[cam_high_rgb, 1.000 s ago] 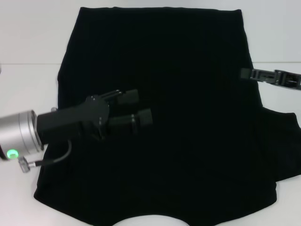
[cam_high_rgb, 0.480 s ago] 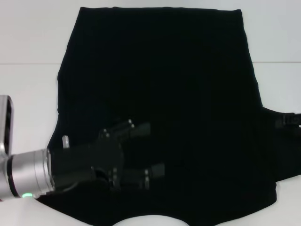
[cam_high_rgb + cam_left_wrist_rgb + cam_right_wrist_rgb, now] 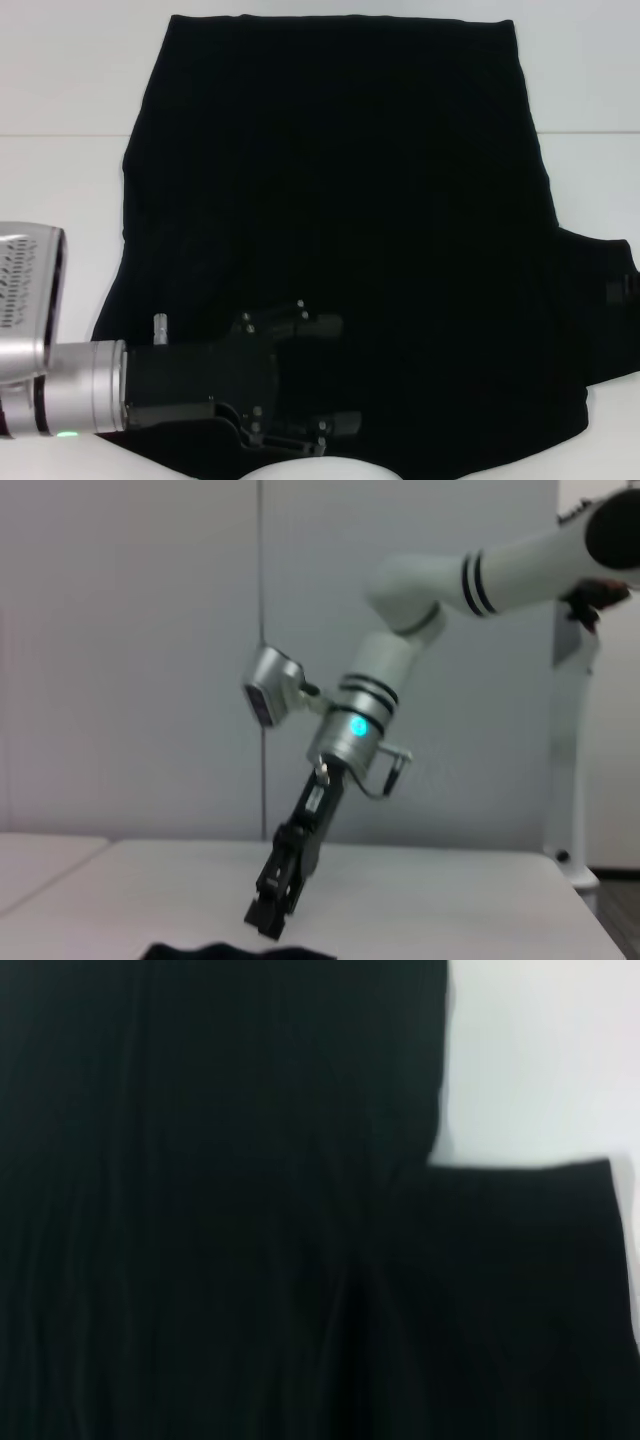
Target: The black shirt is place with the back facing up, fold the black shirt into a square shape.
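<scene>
The left gripper (image 3: 335, 375) sits at lower centre-left, jaws spread wide over the black shirt (image 3: 340, 200), gripping nothing. The right gripper (image 3: 268, 912) hangs near the shirt's edge; its opening cannot be told.

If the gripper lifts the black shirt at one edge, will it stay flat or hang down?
The black shirt lies flat with soft wrinkles, so it would probably droop and fold. It looks thin, so likely light. Spread wide on the table, it may drag rather than slide when the left gripper pulls.

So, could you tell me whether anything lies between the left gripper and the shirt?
Nothing visible does. The left gripper hangs, fingers apart, directly over the shirt near its collar edge, and only bare black cloth shows beneath it on the table.
</scene>
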Action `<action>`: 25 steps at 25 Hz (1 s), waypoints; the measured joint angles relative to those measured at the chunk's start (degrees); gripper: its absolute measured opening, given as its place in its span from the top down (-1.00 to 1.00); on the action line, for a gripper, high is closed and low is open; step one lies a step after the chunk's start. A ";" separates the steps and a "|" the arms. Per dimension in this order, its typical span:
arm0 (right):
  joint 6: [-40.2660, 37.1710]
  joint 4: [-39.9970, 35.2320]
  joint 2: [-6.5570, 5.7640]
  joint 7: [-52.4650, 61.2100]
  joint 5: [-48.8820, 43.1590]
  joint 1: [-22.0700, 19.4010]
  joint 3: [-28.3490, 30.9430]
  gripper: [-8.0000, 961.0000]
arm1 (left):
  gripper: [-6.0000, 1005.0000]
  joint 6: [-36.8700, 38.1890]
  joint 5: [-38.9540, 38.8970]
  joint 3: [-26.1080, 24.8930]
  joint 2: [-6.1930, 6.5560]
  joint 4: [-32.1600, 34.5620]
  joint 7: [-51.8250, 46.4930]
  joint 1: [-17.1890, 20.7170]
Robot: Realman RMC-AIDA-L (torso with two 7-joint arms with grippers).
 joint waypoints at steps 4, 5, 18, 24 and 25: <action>-3.63 -0.63 -0.09 0.17 -2.75 -0.05 0.80 -0.62 | -0.89 -0.52 1.02 0.40 -0.04 0.07 0.01 -0.51; -4.78 -0.69 -0.10 0.18 -3.76 -0.05 0.82 -0.61 | -0.89 -0.55 1.06 0.40 -0.05 0.07 0.00 -0.55; -2.73 0.39 0.45 -0.37 -4.85 0.10 0.97 -0.54 | -0.89 -0.63 0.40 -0.03 -0.06 -0.06 -0.31 -0.73; -0.46 1.84 1.14 -0.49 -5.06 1.03 -0.04 -0.45 | -0.89 -0.63 0.34 -0.19 -0.06 -0.16 -0.31 -0.69; -0.45 1.85 1.23 -0.50 -5.08 1.06 -0.09 -0.39 | -0.89 -0.63 0.32 -0.23 -0.06 -0.18 -0.31 -0.69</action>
